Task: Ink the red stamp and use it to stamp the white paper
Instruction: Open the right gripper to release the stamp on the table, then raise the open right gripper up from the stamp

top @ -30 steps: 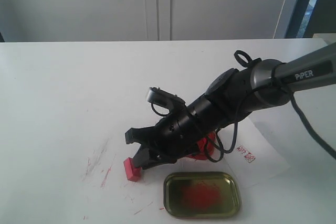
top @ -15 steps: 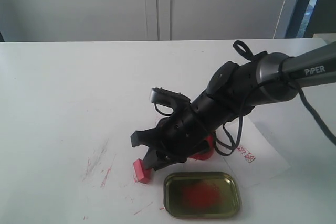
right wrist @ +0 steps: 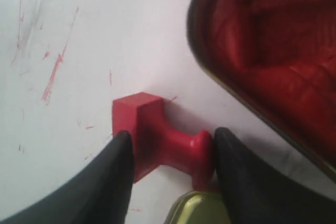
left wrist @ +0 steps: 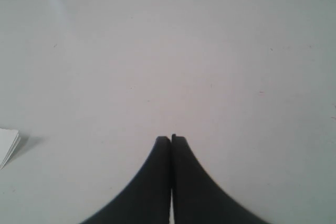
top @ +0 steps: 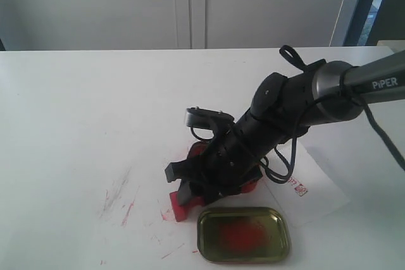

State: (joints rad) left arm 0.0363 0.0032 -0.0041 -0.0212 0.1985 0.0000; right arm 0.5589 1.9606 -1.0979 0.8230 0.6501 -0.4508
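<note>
Two fingers of your right gripper (right wrist: pixel 169 153) are opening around the red stamp (right wrist: pixel 157 140), sideways, just left of the gold lid (top: pixel 243 235) and left of the white paper (top: pixel 319 184). Your left gripper (left wrist: pixel 171 139) is closed, empty.

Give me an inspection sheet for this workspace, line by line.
surface: white table, with red scratch marks.
job's things: red stamp lying on its side beside the open ink tin; white paper bears a red print.
clutter: gold lid, red-smeared; white sheets in the left wrist view.
grippers: right gripper is opening around the stamp; left gripper shut, empty.
cables: black cable loops off the right arm.
surroundings: white cabinet doors behind the table.
</note>
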